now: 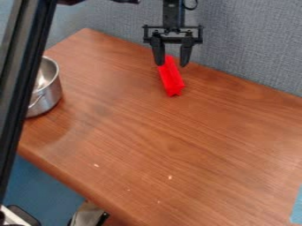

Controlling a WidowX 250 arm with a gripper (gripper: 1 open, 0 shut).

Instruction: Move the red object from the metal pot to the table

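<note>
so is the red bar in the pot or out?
Out. The red bar lies flat on the table, well apart from the pot at the left edge, with the pincer straddling its far end.

There are no words, numbers, labels or signs to read anywhere in this picture.

The gripper (174, 60) points downward (jaws spread apart).
</note>
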